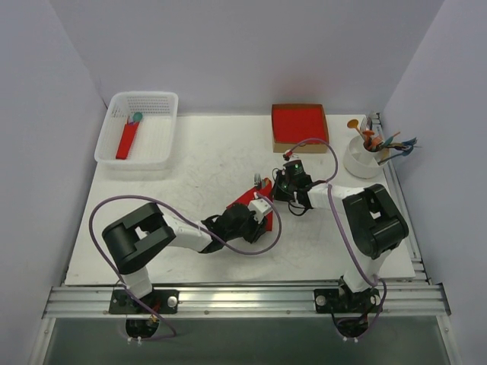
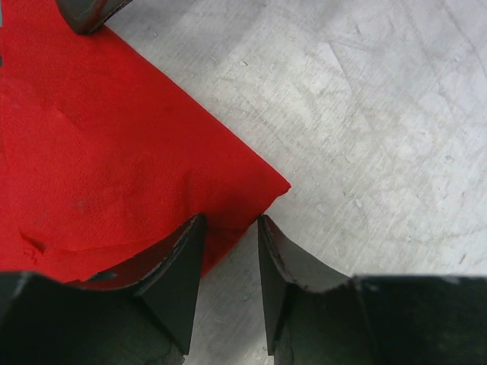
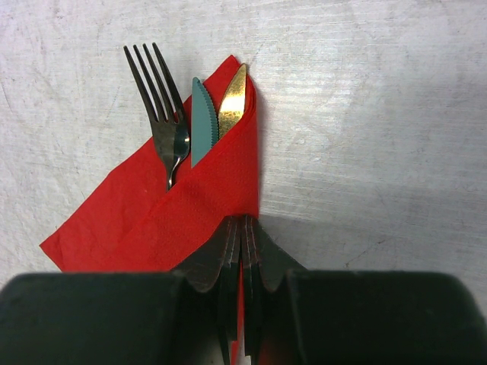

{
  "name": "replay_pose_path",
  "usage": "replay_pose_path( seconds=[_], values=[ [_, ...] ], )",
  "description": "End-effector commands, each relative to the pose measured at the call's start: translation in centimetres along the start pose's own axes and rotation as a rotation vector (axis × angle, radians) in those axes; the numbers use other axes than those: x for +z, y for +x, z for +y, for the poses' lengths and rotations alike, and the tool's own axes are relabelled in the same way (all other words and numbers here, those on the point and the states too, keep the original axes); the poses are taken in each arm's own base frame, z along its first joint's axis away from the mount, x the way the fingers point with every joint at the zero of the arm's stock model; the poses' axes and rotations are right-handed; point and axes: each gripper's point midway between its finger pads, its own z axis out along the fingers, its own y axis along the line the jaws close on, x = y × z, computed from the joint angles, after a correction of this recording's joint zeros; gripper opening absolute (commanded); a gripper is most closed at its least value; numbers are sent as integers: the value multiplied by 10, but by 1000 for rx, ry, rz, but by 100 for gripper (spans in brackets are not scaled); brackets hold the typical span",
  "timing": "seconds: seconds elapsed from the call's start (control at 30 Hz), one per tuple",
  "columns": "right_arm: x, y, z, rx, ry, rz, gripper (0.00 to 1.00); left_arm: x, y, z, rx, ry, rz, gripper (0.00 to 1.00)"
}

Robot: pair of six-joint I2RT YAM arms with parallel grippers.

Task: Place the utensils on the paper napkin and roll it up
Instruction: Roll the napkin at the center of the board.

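The red paper napkin [image 3: 175, 213] lies folded over the utensils, whose heads stick out at its far end: a dark grey fork [image 3: 161, 106], a teal knife [image 3: 202, 122] and a gold tip [image 3: 232, 103]. My right gripper [image 3: 245, 222] is shut on the napkin's folded right edge. In the top view the napkin [image 1: 245, 201] sits mid-table between my left gripper [image 1: 264, 205] and right gripper [image 1: 278, 185]. In the left wrist view my left gripper [image 2: 230, 222] is open and low at the napkin's [image 2: 99, 152] corner, with one finger [image 2: 179, 266] over the paper.
A white basket [image 1: 156, 152] at the back left holds a red roll with a teal spoon head [image 1: 128, 141]. A cardboard box of red napkins [image 1: 299, 123] stands at the back. A white cup [image 1: 364, 157] of colourful cutlery stands at the back right.
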Motion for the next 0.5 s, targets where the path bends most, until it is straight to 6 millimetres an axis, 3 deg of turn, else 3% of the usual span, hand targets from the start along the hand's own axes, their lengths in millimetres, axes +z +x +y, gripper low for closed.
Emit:
replay_pose_path(
  seconds=[0.0, 0.27, 0.47],
  values=[
    [2, 0, 6, -18, -9, 12, 0, -7, -22, 0, -2, -11, -57, 43],
    [3, -1, 7, -20, -11, 14, 0, -25, -64, -4, -39, -18, -88, 47],
    [2, -1, 7, -22, -12, 17, 0, -19, -68, 3, -28, -60, -69, 50]
  ],
)
